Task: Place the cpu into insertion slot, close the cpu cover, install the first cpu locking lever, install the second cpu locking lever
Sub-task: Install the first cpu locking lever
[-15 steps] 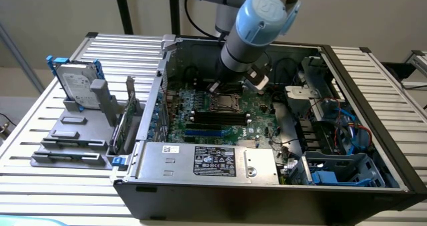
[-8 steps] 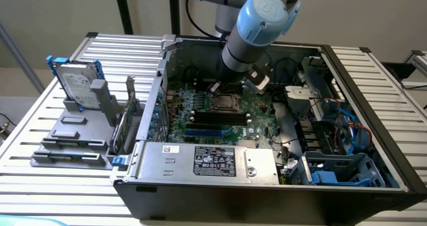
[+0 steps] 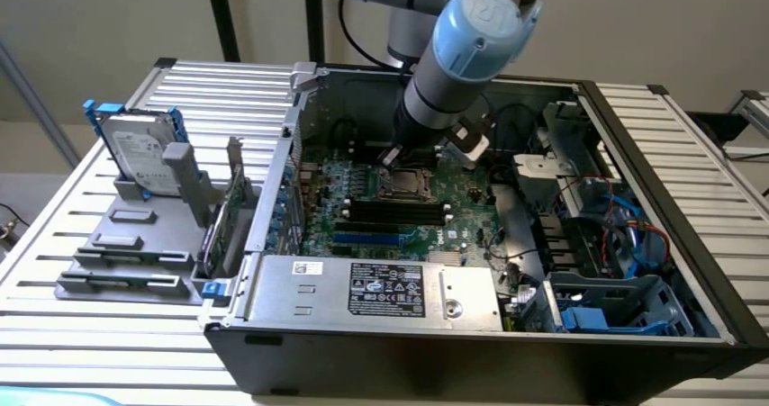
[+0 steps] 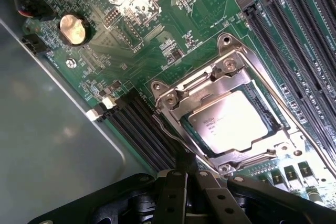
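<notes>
One light, fragile chip (image 4: pixel 233 121) lies under its cover (image 4: pixel 226 77). Gripper (image 4: pixel 181 163), pinched shut, touches a probably stiff wire lever (image 4: pixel 168 132), twelve o'clock of memory strips (image 3: pixel 391 212); press near its tip.

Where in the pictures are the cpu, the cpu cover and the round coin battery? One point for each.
the cpu (image 4: pixel 233 121): wrist view, middle of its pale top face.
the cpu cover (image 4: pixel 218 80): wrist view, shiny frame bar beside the chip.
the coin battery (image 4: pixel 72 29): wrist view, centre of the disc.
</notes>
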Robot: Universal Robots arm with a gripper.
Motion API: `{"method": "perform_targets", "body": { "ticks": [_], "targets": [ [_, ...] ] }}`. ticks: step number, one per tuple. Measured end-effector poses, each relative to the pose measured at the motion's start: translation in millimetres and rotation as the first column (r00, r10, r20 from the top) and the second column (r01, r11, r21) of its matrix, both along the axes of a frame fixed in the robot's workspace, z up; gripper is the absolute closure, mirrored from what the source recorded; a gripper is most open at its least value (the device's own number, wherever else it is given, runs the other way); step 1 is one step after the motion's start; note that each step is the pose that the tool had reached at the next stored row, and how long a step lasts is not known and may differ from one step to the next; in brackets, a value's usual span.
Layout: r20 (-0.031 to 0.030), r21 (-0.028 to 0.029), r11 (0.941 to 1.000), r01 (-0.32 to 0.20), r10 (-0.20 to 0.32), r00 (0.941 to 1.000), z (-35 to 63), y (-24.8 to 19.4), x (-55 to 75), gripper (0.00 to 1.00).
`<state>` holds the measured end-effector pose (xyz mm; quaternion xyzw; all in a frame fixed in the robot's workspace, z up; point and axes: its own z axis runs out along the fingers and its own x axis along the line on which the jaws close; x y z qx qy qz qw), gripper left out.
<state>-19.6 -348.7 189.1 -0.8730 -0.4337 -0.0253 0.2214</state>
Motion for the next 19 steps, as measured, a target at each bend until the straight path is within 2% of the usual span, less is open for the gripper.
{"method": "perform_targets", "body": {
  "ticks": [9, 19],
  "targets": [
    [-0.0096, -0.0032, 1.0000, -0.003, 0.003, 0.9999, 0.0, 0.0, 7.2, 0.89],
    [-0.0173, -0.0045, 0.9999, -0.011, 0.011, 0.9998, 0.0, -0.6, 15.3, 0.89]
  ]
}}
